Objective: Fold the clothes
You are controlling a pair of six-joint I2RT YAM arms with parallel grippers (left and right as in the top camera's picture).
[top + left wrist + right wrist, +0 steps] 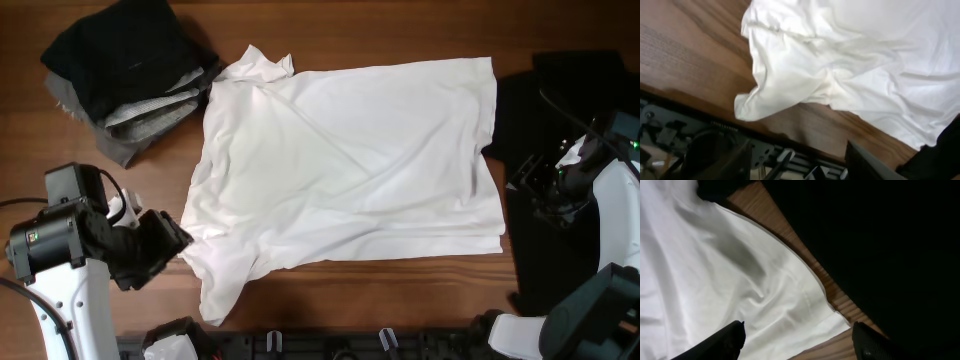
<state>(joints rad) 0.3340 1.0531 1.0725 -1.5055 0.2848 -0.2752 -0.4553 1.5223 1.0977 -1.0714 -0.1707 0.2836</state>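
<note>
A large white T-shirt lies spread flat across the middle of the wooden table, with one sleeve bunched at its lower left. My left gripper sits just left of that sleeve, open and holding nothing. A black shirt lies at the right, partly under my right arm. My right gripper hovers at the white shirt's right edge, open, with the hem's corner below its spread jaws. A folded black and grey pile rests at the far left.
A black metal rail runs along the table's front edge, close under the left gripper. Bare wood shows behind the white shirt and a narrow strip between it and the black shirt.
</note>
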